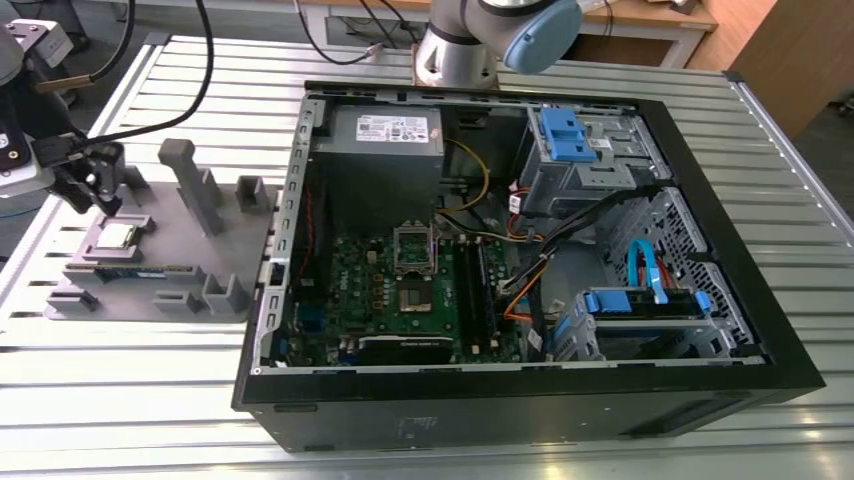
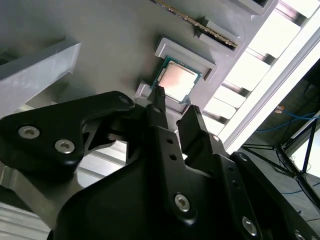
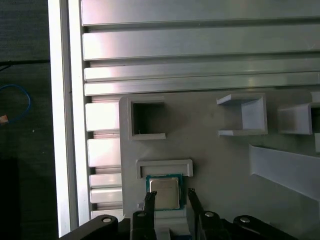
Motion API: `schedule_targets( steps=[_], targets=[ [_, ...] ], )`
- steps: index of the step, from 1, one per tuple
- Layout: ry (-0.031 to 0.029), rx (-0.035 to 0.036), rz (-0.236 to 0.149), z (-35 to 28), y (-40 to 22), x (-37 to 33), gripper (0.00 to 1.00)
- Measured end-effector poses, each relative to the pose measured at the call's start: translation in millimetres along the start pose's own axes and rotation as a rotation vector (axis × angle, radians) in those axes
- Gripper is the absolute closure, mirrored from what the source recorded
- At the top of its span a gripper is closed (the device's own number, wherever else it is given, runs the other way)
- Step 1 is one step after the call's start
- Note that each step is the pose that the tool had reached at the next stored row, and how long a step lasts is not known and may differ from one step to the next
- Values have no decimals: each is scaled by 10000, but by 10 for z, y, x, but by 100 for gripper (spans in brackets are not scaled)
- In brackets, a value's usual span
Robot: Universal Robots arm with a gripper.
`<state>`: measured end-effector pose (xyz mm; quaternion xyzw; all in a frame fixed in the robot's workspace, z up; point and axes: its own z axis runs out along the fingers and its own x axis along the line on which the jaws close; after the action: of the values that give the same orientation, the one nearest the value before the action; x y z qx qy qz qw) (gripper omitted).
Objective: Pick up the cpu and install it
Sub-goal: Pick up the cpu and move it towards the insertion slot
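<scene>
The cpu (image 1: 120, 236), a small square chip with a shiny metal top, lies flat in a recess of the grey holder block (image 1: 174, 250) at the exterior view's left. My gripper (image 1: 102, 200) hangs just above it, open, with nothing between its black fingers. In both wrist views the cpu (image 2: 175, 80) (image 3: 164, 192) shows just beyond the fingertips (image 2: 159, 97), with the gripper (image 2: 175, 107) (image 3: 171, 196) lined up over it and apart from it. The motherboard (image 1: 400, 300) with its open socket (image 1: 414, 262) lies inside the computer case.
The open black computer case (image 1: 534, 400) fills the middle of the slatted metal table (image 1: 134, 400). Drive cages with blue clips (image 1: 574, 135), loose cables and a grey power supply (image 1: 387, 130) are inside. A memory stick (image 1: 140, 270) and upright posts (image 1: 194, 185) stand on the holder block.
</scene>
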<state>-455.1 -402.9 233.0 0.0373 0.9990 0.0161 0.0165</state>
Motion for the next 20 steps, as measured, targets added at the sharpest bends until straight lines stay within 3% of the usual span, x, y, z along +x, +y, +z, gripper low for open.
schedule_targets(
  steps=[2, 5, 6, 20],
  targets=[
    [0, 2, 0, 0, 0, 0, 53],
    [-1, 3, 0, 0, 0, 0, 47],
    [0, 4, 0, 0, 0, 0, 41],
    [-2, 24, -1, 10, 0, 0, 41]
  ],
)
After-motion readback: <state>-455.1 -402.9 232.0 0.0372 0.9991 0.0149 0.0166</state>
